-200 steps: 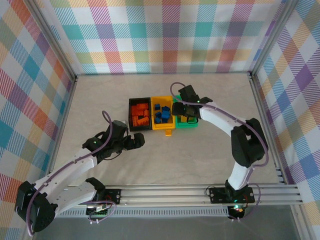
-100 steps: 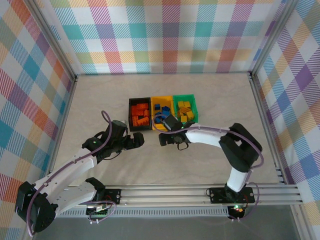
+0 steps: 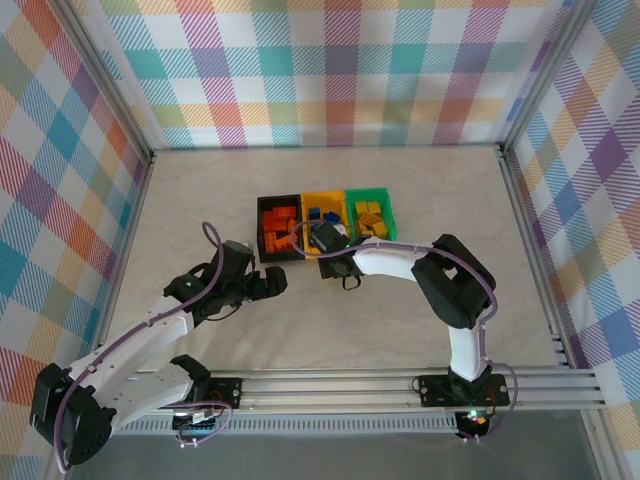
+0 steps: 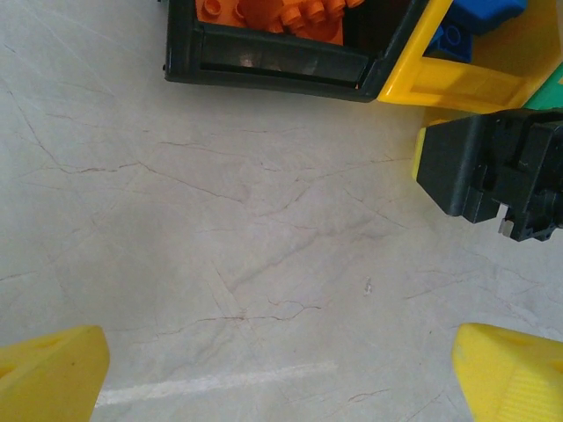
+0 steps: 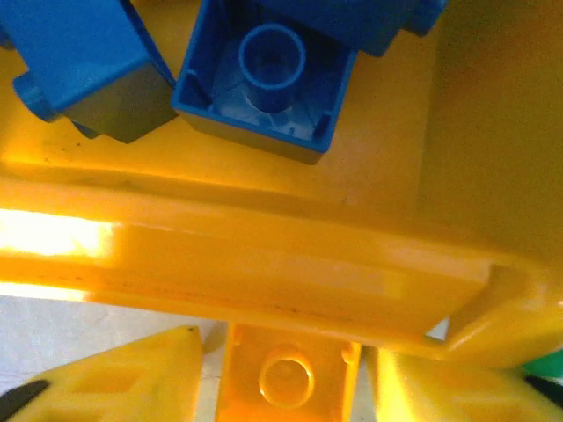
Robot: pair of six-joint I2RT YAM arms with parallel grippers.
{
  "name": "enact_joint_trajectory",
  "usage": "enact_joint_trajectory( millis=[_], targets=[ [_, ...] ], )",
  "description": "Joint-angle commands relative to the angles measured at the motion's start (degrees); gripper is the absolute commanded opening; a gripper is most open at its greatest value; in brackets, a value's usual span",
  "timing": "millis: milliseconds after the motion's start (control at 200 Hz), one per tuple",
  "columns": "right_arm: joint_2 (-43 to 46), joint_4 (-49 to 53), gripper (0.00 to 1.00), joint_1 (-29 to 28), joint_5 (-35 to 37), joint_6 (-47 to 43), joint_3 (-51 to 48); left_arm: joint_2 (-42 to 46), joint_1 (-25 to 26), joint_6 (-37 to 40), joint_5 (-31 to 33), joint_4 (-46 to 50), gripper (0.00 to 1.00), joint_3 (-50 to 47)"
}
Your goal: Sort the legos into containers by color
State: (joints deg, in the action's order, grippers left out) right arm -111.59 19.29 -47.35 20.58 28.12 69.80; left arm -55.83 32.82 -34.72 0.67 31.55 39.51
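**L arm.** We note it stretched from the near-left corner up and to the right, elbow bent, forearm low over the bench. L end effector [image 3: 274, 284] hangs w/ jaws spread wide and holds nothing. In its wrist view the yellow fingertips [image 4: 53, 378] sit at the bottom corners w/ bare bench btwn them. It is near the front of the black rectangular plastic bin [image 3: 260, 230], not touching.

**R arm.** We see it rise from its base at near-right, fold at the elbow, then run left. R end effector [image 3: 333, 262] points down at the front wall of the yellow rectangular plastic bin [image 3: 322, 197].
- Wrist view: a small yellow-orange plastic brick [image 5: 286, 380] lies on the bench just outside that wall, btwn the yellow fingers [image 5: 123, 382].
- Fingers stand close on either side, and a sliver of bench shows at one side.
- We can't tell whether the brick is clamped.

**Contents.**
- Orange bricks [image 3: 278, 225] are in the black bin.
- Blue bricks [image 5: 264, 79] are in the yellow bin.
- Yellow bricks [image 3: 367, 218] are in the green rectangular plastic bin [image 3: 392, 218].
- The bins stand in a row at mid-bench: black on the left, yellow in the middle, green on the right.

**Surface.** Bench [image 3: 200, 200] is pale and marble-look w/ thin veins.

**Room.** Pastel plaid cloth [image 3: 330, 70] covers the back and side walls. Aluminium frame posts [image 3: 105, 78] stand at the corners. An aluminium rail [image 3: 350, 385] along the near edge carries both bases.
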Motion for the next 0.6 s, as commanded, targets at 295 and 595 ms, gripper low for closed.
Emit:
enact_joint_trajectory(
  millis=[295,595],
  targets=[
    [10.5,-0.2,0.33,-0.2,-2.1,1.2,-6.8,1.3,-1.2,0.9,1.1,1.9,1.00,0.8],
    [18.8,2.5,0.35,10.1,-3.7,-3.0,-3.5,1.3,-1.3,0.0,3.7,1.8,1.00,1.8]
  ],
)
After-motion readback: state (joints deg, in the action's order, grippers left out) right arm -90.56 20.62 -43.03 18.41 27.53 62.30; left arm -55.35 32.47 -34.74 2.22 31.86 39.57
